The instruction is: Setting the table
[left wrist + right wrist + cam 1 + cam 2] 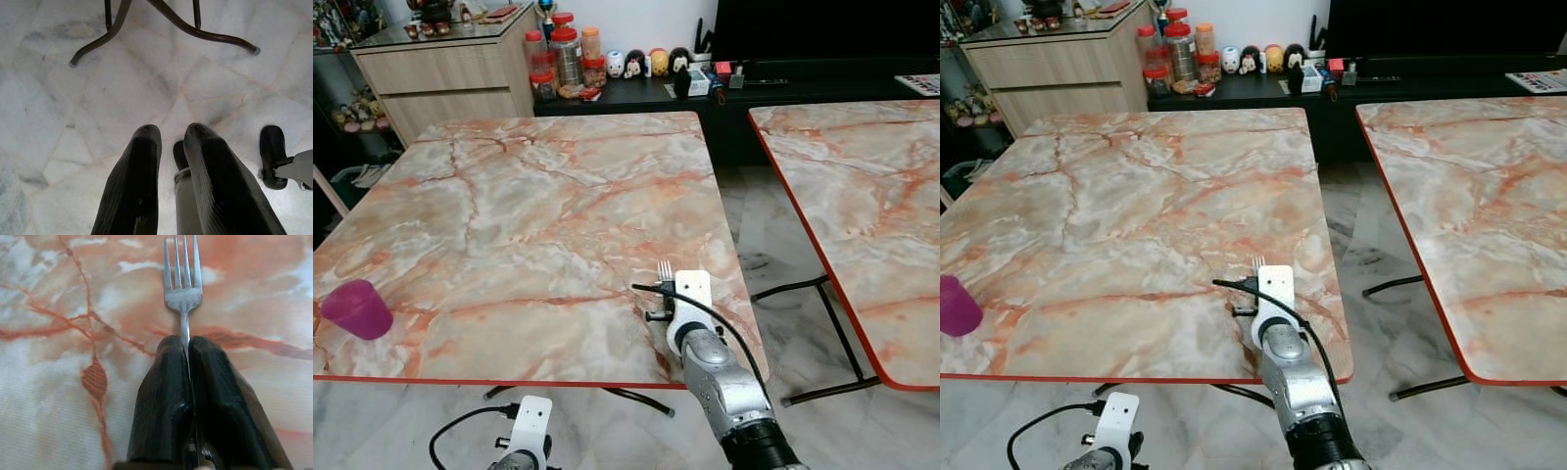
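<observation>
We find the right gripper (188,345) closed tight on the handle of a metal fork (182,279), the tines projecting beyond the fingertips toward the far side. It is held over the near right part of the marble table (509,215), close to the near edge; whether the fork touches the tabletop we cannot tell. In the head view its tines (665,269) show just past the wrist mount.

The left gripper (171,134) hangs low below the table's near edge, over the pale tiled floor (73,98), with a narrow gap between its fingers and nothing held.

A purple cup (356,308) stands upright at the near left corner of the table, well apart from the fork. A second marble table (862,196) stands to the right, separate from the first.
</observation>
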Controlling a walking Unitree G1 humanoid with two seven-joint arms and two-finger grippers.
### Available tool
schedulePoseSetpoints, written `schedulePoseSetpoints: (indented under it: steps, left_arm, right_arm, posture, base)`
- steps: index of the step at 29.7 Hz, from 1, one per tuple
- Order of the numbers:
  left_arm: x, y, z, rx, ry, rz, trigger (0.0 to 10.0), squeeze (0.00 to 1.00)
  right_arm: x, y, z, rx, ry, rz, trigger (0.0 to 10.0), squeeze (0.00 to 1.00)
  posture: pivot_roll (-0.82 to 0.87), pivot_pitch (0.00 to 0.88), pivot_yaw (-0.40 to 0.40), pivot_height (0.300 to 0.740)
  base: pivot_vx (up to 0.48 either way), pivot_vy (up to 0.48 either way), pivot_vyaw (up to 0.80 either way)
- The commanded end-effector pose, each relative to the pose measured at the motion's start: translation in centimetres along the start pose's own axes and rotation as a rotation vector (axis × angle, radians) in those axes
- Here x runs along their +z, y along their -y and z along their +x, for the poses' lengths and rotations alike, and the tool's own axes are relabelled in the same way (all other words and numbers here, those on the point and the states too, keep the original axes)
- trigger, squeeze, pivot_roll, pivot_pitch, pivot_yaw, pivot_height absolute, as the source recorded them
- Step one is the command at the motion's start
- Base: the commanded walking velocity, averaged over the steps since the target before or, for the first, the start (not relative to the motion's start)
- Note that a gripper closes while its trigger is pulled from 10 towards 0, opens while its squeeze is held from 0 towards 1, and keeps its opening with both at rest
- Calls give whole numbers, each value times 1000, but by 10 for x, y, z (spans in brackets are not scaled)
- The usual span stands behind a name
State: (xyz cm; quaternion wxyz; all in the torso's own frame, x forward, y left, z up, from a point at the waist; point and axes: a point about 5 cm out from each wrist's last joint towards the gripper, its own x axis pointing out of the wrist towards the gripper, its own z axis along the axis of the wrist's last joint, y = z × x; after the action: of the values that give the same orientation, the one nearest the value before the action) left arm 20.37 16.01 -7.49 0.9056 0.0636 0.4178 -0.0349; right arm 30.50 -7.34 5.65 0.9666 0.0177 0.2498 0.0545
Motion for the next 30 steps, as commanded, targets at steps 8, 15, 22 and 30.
schedulePoseSetpoints:
  steps: [8, 15, 22, 30]
  left_arm:
    - [-1, -2, 0, 7, -19, -8, 10000, 0]
    - [0, -2, 0, 5, -17, -4, 10000, 0]
    - [-1, -3, 0, 8, -21, 11, 10000, 0]
    - [-4, -5, 0, 4, -33, 20, 10000, 0]
  right_arm:
    - [39, -6, -2, 36, 253, -6, 10000, 0]
    - [72, -3, -6, 43, 457, -62, 10000, 0]
    - [69, 2, -10, 21, 597, -166, 10000, 0]
    - [53, -2, -14, 38, 692, -291, 10000, 0]
  posture:
    - [-58, 0, 43, 740]
    - [-62, 0, 47, 740]
    - [-57, 0, 52, 740]
    - [-60, 0, 68, 740]
  base:
    - [0, 0, 0]
    - [0, 0, 0]
    - [0, 0, 0]
    - [0, 0, 0]
